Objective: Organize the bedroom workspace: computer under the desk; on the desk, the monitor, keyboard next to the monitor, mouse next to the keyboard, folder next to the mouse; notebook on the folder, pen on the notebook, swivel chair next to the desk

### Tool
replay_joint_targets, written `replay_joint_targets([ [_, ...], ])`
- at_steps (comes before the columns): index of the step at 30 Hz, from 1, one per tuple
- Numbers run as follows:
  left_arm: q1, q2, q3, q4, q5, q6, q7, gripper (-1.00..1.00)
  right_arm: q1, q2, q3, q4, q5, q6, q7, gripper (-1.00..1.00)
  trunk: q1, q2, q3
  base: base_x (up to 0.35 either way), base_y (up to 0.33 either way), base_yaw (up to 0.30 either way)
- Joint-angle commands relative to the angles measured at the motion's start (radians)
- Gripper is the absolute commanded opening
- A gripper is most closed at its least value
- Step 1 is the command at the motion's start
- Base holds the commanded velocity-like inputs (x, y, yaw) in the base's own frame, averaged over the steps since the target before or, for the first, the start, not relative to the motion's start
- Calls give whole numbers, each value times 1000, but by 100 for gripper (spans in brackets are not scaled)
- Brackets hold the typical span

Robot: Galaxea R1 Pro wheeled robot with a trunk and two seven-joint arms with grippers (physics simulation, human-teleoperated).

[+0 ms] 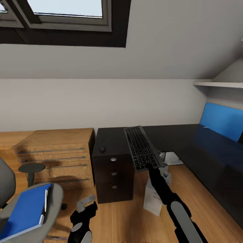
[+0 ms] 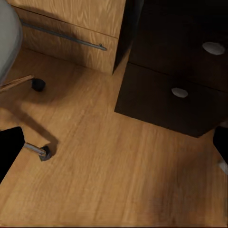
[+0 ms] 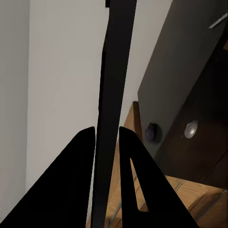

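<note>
- Head view: the right gripper [image 1: 161, 166] pinches the near edge of the keyboard [image 1: 141, 147], held tilted above the front of the black surface [image 1: 189, 141]. The mouse [image 1: 102, 149] sits on the surface over the 3-knob drawer unit [image 1: 113, 175]. The blue folder [image 1: 25, 211] lies on the swivel chair [image 1: 37, 216] with the pen [image 1: 45, 200] on it. The left gripper [image 1: 85, 201] hangs low over the floor; I cannot tell its spread.
- Left wrist view: wooden floor [image 2: 114, 175], chair castors [image 2: 45, 153], drawer knobs [image 2: 179, 92].
- Right wrist view: both fingers [image 3: 76, 180] clamp the keyboard [image 3: 114, 95] edge-on; the mouse [image 3: 153, 133] is beyond.
</note>
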Motion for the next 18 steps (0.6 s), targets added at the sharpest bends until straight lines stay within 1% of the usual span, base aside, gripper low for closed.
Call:
replay_joint_targets([
  [1, -1, 0, -1, -2, 3, 5, 7, 100, -1, 0, -3, 0, -11, 3, 4, -100, -5, 7, 2, -280, -246, 0],
  [4, -1, -1, -2, -2, 3, 5, 7, 100, 0, 0, -15, 0, -11, 3, 4, -100, -16, 28, 12, -280, -247, 0],
  [10, 0, -3, -3, -1, 3, 6, 7, 100, 0, 0, -18, 1, -11, 3, 4, -100, -39, 70, 30, -279, -247, 0],
  [12, -1, -3, -13, 0, 3, 8, 5, 100, 0, 0, -19, 2, -11, 3, 4, -100, -47, 84, 37, -279, -247, 0],
  [13, -1, -3, -25, 0, 3, 8, 5, 100, 0, 0, -21, 3, -11, 3, 4, -100, -51, 91, 40, -279, -247, 0],
  [15, -1, -3, -34, 0, 3, 8, 6, 100, -1, 1, -33, 4, -11, 3, 4, -100, -58, 105, 46, -279, -247, 0],
  [16, -1, -3, -39, 0, 3, 7, 6, 100, -1, 3, -51, 15, -12, 6, 2, -100, -62, 112, 49, -279, -247, 0],
  [17, -1, -3, -40, 0, 3, 8, 6, 100, -1, 4, -53, 16, -13, 6, 2, -100, -66, 119, 52, -279, -247, 0],
  [18, -1, -3, -41, 0, 3, 9, 6, 100, 0, 3, -54, 18, -93, 6, 4, -100, -70, 126, 55, -279, -247, 0],
])
